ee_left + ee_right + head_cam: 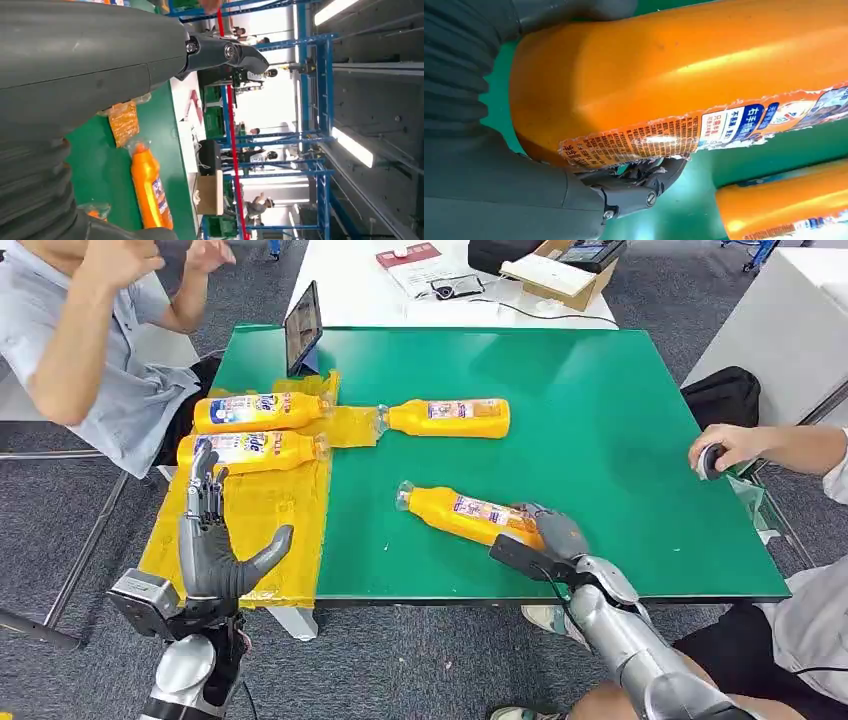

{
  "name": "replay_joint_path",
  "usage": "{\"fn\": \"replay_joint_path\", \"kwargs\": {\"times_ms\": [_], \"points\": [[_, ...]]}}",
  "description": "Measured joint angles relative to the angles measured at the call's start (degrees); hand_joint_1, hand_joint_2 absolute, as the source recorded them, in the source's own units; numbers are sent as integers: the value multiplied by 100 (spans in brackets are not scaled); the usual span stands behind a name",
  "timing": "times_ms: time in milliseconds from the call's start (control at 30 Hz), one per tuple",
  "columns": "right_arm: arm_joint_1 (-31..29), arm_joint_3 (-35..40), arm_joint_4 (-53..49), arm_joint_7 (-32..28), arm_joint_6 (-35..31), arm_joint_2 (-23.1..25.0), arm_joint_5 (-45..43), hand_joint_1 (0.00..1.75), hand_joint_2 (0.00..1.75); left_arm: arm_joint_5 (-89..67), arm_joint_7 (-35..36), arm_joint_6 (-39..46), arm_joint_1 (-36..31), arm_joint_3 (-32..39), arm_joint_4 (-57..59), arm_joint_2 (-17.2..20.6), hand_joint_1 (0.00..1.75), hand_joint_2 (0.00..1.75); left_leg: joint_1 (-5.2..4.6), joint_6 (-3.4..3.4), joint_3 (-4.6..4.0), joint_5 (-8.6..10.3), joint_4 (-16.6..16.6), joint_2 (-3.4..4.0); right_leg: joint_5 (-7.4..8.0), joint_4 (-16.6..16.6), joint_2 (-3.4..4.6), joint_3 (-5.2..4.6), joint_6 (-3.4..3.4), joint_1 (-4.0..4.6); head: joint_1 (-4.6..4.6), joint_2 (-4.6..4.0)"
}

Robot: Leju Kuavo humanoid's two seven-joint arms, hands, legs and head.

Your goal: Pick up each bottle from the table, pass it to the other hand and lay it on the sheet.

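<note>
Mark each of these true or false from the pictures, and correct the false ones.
1. Two orange bottles lie on the yellow sheet. True: the farther bottle and the nearer bottle.
2. The right hand hangs apart from every bottle. False: it grips the base of the near bottle on the green table.
3. The left hand holds a bottle. False: it is open over the sheet.
4. A fourth bottle lies on the table. True.
5. The tablet lies flat. False: it stands propped.
</note>
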Motion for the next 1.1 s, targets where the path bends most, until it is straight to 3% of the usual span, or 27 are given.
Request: {"fn": "replay_joint_path", "kwargs": {"times_ms": [100,267,500,1100], "points": [[129,-61,-44,-547,-33,31,-494,175,175,112,-17,-59,-1,2,0,2,0,175,0,0,-1,-1,0,0,1,1,1,4,1,0,0,2],[162,-74,-66,-608,-39,39,-547,175,175,136,-20,-70,-1,2,0,2,0,175,0,0,-1,-1,0,0,1,1,1,4,1,0,-2,2],[882,-496,-973,-1329,-531,407,-1458,175,175,1271,-129,-376,28,53,4,-68,0,175,1,-1,-41,2,-1,-9,0,4,-2,-26,3,0,-2,2],[1434,-957,-2482,-1654,-754,752,-2168,175,175,1902,11,-822,262,304,317,-140,0,175,0,-2,-54,-2,-1,-7,-2,3,-2,-43,3,0,-2,2]]}}
